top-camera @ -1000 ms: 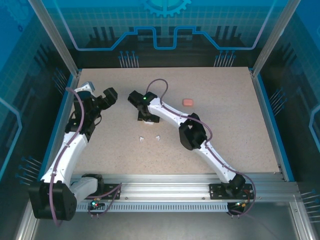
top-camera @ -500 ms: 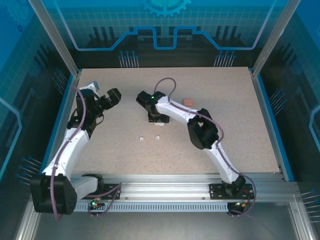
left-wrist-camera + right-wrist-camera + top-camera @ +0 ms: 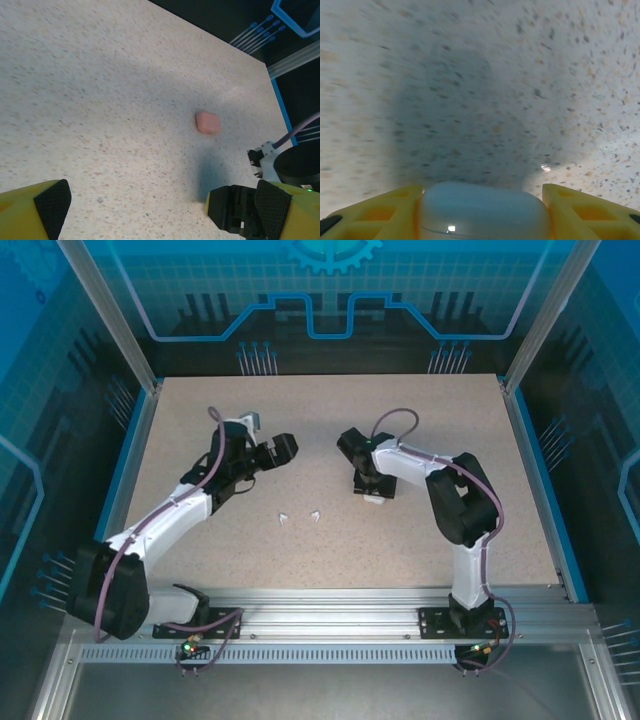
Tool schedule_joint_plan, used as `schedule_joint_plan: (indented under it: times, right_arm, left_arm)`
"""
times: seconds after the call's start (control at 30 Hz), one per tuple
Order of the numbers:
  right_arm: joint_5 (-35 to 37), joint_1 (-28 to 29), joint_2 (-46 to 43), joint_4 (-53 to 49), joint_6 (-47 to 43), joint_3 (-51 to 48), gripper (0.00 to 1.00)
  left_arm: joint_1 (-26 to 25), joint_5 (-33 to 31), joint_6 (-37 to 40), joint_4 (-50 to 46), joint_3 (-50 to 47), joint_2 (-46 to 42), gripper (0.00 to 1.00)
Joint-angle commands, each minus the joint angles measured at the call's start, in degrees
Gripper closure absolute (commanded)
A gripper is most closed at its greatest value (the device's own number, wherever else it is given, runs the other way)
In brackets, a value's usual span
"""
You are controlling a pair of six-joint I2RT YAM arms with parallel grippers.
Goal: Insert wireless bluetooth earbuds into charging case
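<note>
charging case sits gripped between the right fingers

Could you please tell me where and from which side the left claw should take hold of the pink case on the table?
Probably from straight above, pinching the pink case across its shorter width, pads on the two longer sides. It lies flat and looks closed, a low rounded pebble, so a side approach would likely slip off. The left claw stands open.

Top view high above table, left wrist oblique across it, right wrist close to it
</note>
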Motion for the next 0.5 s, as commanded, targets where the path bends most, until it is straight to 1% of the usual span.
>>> schedule_joint_plan:
  times: [0.0,0.07,0.2,0.33,0.47]
  right_arm:
    - [-2.2,-1.8,-3.4,4.3,-1.9,-4.0,0.47]
    - [-3.0,-2.5,-3.9,5.2,-2.1,-5.6,0.45]
    - [-3.6,-3.0,-4.1,5.0,-1.0,-7.1,0.33]
    - [-4.6,-3.3,-3.8,3.7,1.7,-7.2,0.3]
    - [-5.5,-3.4,-3.0,2.9,3.3,-6.5,0.29]
  left_arm:
    - [-3.2,-3.4,-2.4,3.9,2.3,2.0,0.01]
    - [-4.9,-4.7,-3.3,4.5,2.6,3.2,0.01]
    - [-7.9,-7.0,-5.0,6.1,3.0,5.2,0.01]
    - [-9.4,-8.4,-6.1,6.6,4.0,7.1,0.01]
    - [-10.4,-8.9,-6.3,6.5,5.3,8.7,0.01]
